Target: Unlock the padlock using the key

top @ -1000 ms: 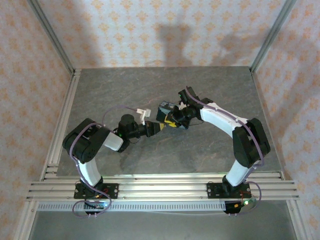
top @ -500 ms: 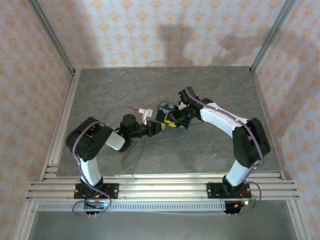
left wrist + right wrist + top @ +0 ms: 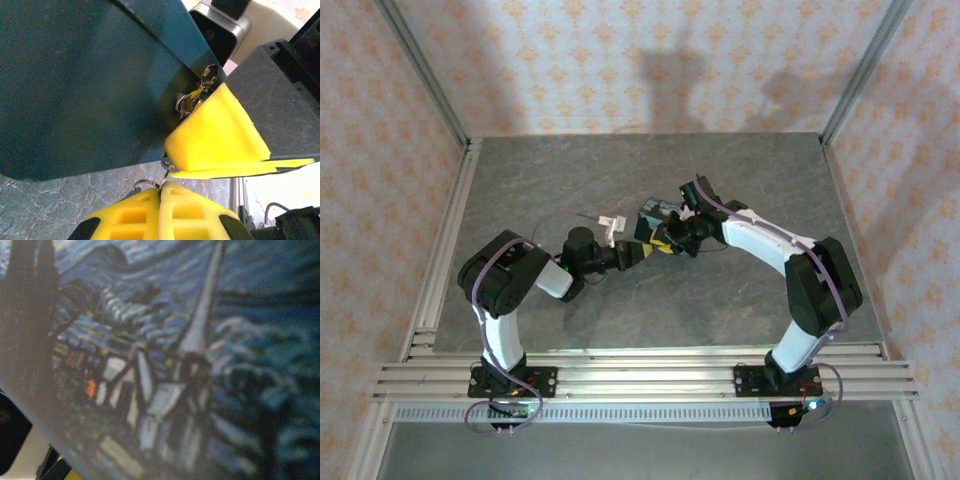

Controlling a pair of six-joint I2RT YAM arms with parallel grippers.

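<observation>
In the left wrist view my left gripper (image 3: 161,189) is shut, its yellow pads pinching the thin metal key (image 3: 165,178) just above its wire ring (image 3: 142,183). The key's tip runs up toward my right gripper (image 3: 186,172), whose yellow pads (image 3: 215,135) are held slightly apart. The padlock's body is hidden between them. Small metal latch parts (image 3: 189,101) sit on the dark side of the blue painted tin (image 3: 85,85). From above, the left gripper (image 3: 638,253) and right gripper (image 3: 670,240) meet just in front of the tin (image 3: 653,213).
The grey stone-patterned table (image 3: 740,190) is walled by patterned panels, with aluminium rails (image 3: 450,250) along the left and near edges. A white connector (image 3: 608,222) and cable loop above the left forearm. The tin's painted face (image 3: 175,340) stands very close before the right wrist camera.
The left gripper has closed fully onto the key. The left arm's shoulder has shifted slightly right. The right arm and the tin stay put.
</observation>
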